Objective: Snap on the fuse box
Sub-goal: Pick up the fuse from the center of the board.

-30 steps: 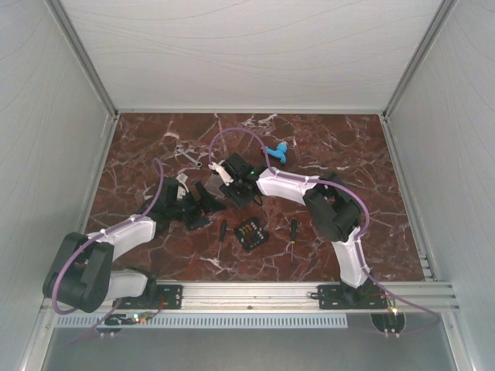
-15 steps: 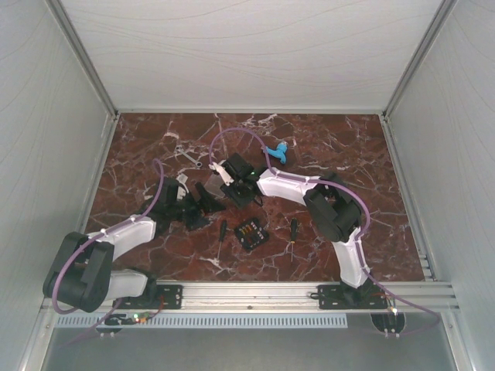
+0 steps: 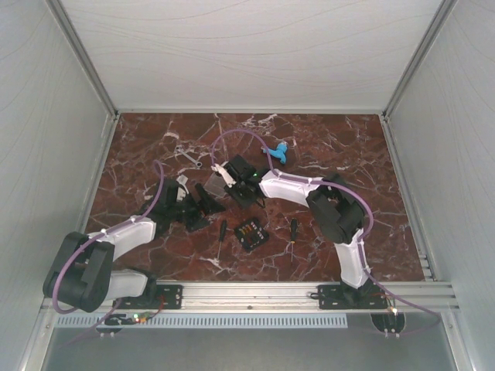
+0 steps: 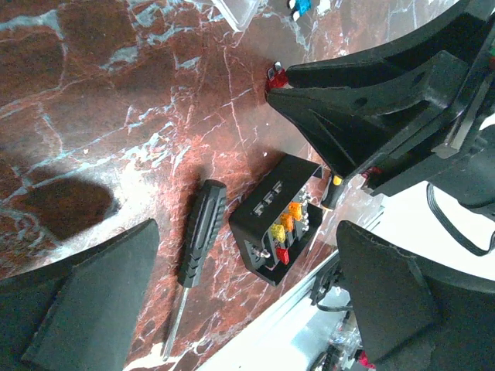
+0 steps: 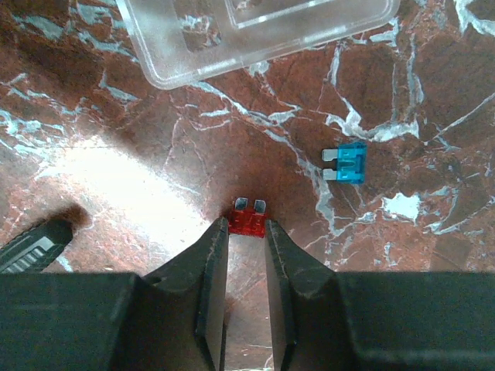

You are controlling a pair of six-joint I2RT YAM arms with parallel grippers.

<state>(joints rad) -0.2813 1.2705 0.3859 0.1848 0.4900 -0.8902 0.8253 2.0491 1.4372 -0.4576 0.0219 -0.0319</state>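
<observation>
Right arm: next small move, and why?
Probably lift slightly. The right gripper looks closed on the red fuse, low over the table; the fuse box sits apart, its clear lid off, and a blue fuse lies loose.

clear lid (image 5: 255, 31): cut off by top edge | screwdriver (image 5: 31, 247): handle cut at left edge

A red-brown, white-veined desk (image 3: 155, 147) fills the middle of the frame. Pale walls (image 3: 46, 116) enclose it left, right and top.
</observation>
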